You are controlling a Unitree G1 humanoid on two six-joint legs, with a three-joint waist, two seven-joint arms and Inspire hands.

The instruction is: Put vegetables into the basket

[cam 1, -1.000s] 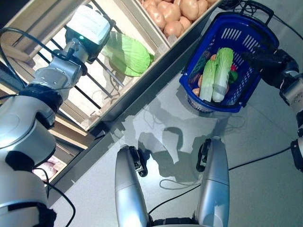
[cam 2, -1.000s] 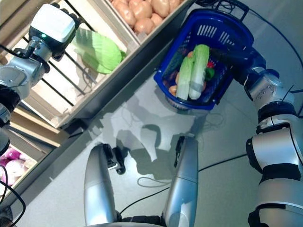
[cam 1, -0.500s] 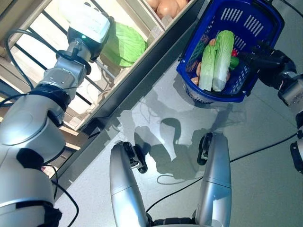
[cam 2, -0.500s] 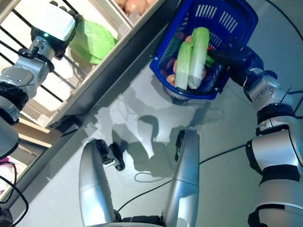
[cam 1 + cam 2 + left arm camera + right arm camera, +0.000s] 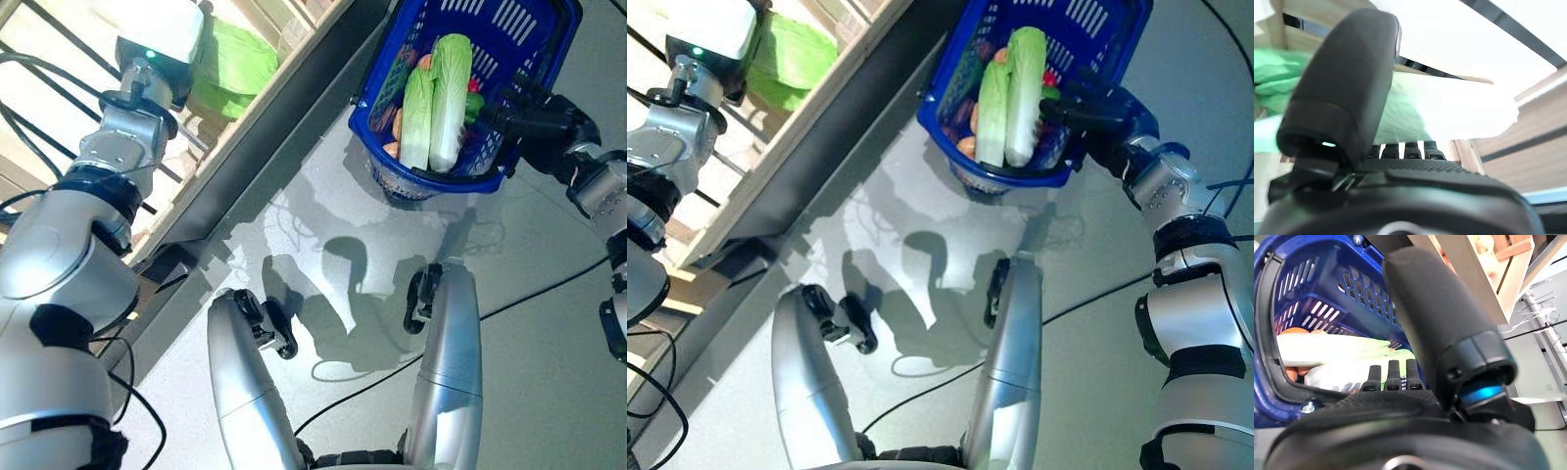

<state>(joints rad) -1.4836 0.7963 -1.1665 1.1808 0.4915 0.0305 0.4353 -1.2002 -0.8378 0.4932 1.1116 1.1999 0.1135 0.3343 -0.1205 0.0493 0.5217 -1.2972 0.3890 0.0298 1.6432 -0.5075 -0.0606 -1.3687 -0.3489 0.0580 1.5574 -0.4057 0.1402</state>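
A blue plastic basket (image 5: pixel 460 181) stands by my right hand (image 5: pixel 534 117), whose fingers (image 5: pixel 1388 377) are spread over its side. Inside lie two pale green napa cabbages (image 5: pixel 446 88) side by side on top of other vegetables, some orange and red. A long napa cabbage (image 5: pixel 235 64) lies in a wooden crate (image 5: pixel 838 83) at the upper left. My left hand (image 5: pixel 1400 176) reaches into that crate with the thumb (image 5: pixel 1347 88) standing up and the fingers (image 5: pixel 1403 149) against the cabbage (image 5: pixel 1405 115). In the eye views that hand is mostly hidden behind its wrist camera.
The crates stand on a shelf with a dark metal front edge (image 5: pixel 265 147) that runs diagonally across the view. Grey floor (image 5: pixel 549 294) lies below the basket.
The whole picture has shifted, so the camera has moved. My left hand stays at the napa cabbage in the crate and my right hand stays open at the basket.
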